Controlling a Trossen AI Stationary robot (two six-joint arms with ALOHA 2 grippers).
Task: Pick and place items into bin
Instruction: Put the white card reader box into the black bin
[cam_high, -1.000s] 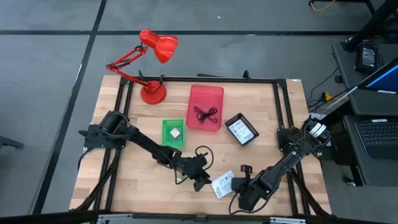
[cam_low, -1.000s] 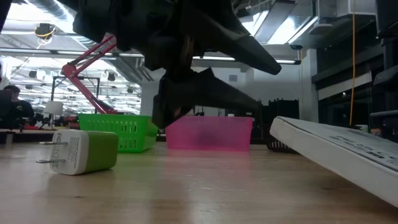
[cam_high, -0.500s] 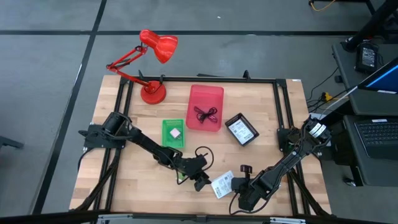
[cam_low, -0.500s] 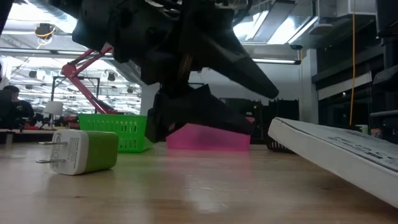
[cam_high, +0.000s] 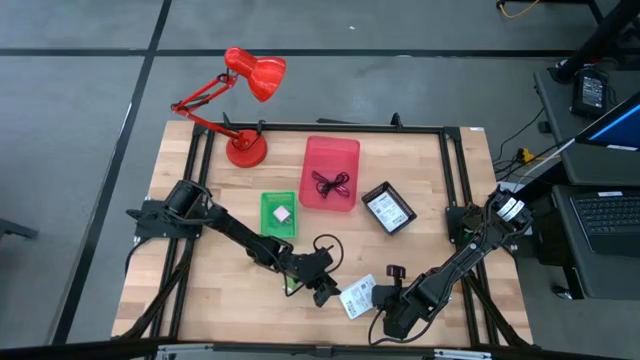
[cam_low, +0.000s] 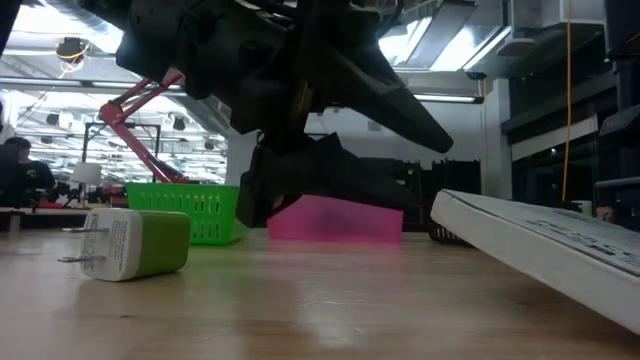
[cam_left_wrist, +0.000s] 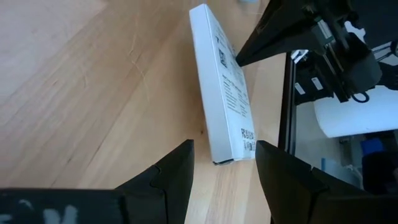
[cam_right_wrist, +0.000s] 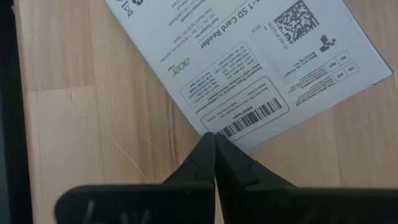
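A wooden table (cam_high: 200, 290) is carrying the scene. The left gripper (cam_left_wrist: 224, 171), fingers spread, is hovering low beside the white card-reader box (cam_high: 357, 296) near the front edge. The right gripper (cam_right_wrist: 215, 155), fingertips pressed together, is touching that box's label. A green charger (cam_low: 135, 243) is lying nearby.

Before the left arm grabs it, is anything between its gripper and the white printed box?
Nothing visible does. The open left gripper faces the white box across bare table; the shut right gripper sits at the box's opposite edge, outside that path.
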